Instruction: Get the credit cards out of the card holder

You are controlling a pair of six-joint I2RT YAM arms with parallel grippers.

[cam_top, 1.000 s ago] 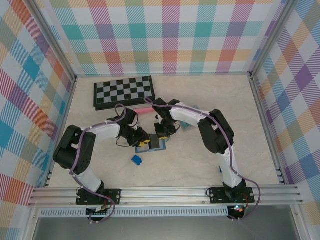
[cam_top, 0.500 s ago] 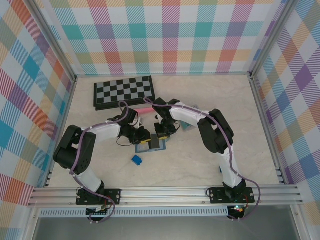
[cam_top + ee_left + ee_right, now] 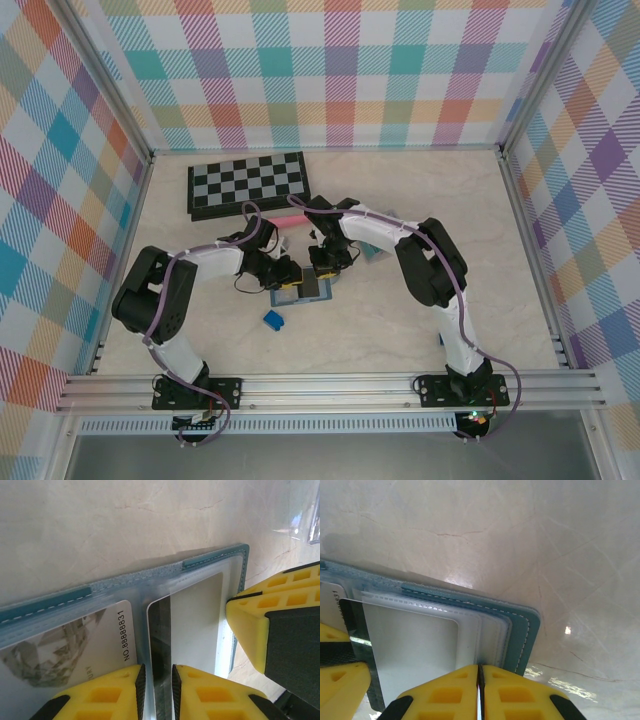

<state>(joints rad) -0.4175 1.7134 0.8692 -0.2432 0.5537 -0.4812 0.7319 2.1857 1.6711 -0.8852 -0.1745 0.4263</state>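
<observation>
left tool point(image 3: 156, 690) was closing on a white dark-striped card point(image 3: 195, 625) to draw it out
right tool point(image 3: 478, 675) clamped the slate-blue folding card holder point(image 3: 522, 625) by its edge, steadying it

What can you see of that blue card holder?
The card holder lies open on the marbled table: slate-blue cover with pale stitching, clear pockets inside. One pocket shows a numbered card; a dark-striped card sits beside it. The left claw sits over that card; the closed right claw meets the holder's edge.
</observation>
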